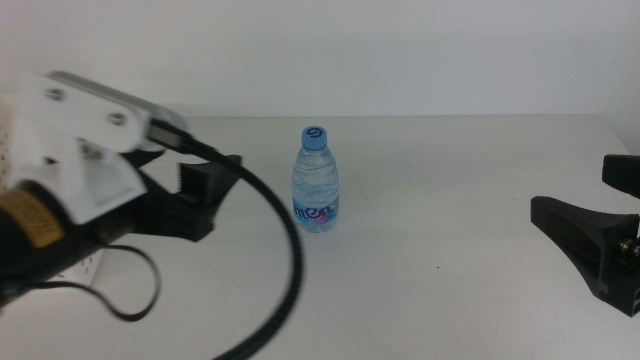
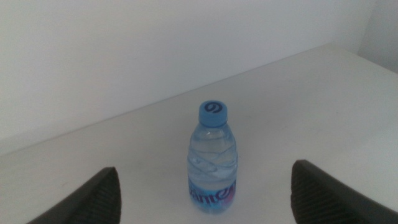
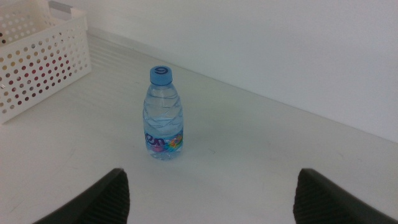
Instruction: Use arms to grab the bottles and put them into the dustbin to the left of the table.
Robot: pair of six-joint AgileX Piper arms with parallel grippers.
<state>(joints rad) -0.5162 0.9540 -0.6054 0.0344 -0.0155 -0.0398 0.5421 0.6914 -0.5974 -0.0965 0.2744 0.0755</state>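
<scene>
Standing upright mid-table, the bottle (image 1: 316,181) has bare surface all round; left gripper (image 1: 205,195) spread wide but still short of it, right gripper (image 1: 590,225) wide, well apart.

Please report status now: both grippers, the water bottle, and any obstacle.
Left gripper open, still short of the water bottle, not touching. Right gripper open, waiting at the table's right. Bottle upright on the table. Nothing between left gripper and bottle.

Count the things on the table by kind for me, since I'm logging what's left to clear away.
Water bottle: 1, clear with a blue cap, upright
White perforated dustbin: 1, seen in the right wrist view
Grippers: 2, the left gripper in the air short of the bottle, the right gripper waiting at the right edge, both open
Total on the table: 2
</scene>
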